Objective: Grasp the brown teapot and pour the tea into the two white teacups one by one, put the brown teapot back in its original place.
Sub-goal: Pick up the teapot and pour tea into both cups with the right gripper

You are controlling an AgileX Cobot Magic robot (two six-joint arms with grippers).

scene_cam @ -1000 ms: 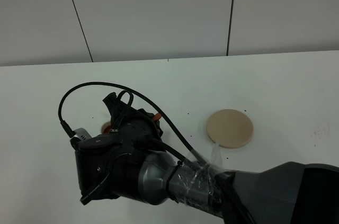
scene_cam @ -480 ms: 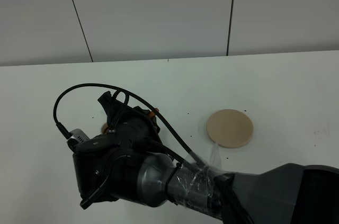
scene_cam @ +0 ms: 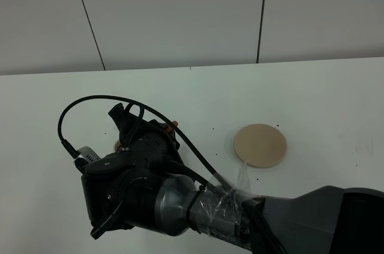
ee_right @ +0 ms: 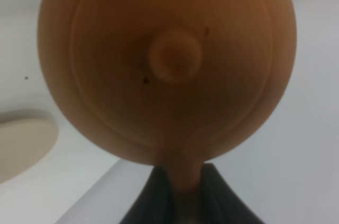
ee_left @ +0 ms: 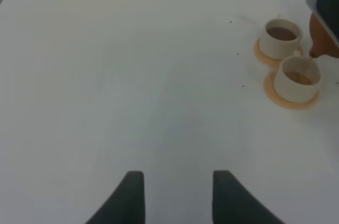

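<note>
A white table (scene_cam: 324, 92) fills the lower part of the high camera's view. Its matt top lies in soft, even light and is marked by a few tiny dark specks (scene_cam: 212, 128) and a faint grey smudge (scene_cam: 363, 146) near the right edge. Behind it rises a pale grey panelled wall (scene_cam: 180, 14), split by two thin dark seams (scene_cam: 89, 20), the left one slanting, the right one nearly upright.

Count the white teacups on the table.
2. The first teacup stands beside the brown teapot; second teacup sits beside it, under the teapot's spout. The high view hides both.
</note>
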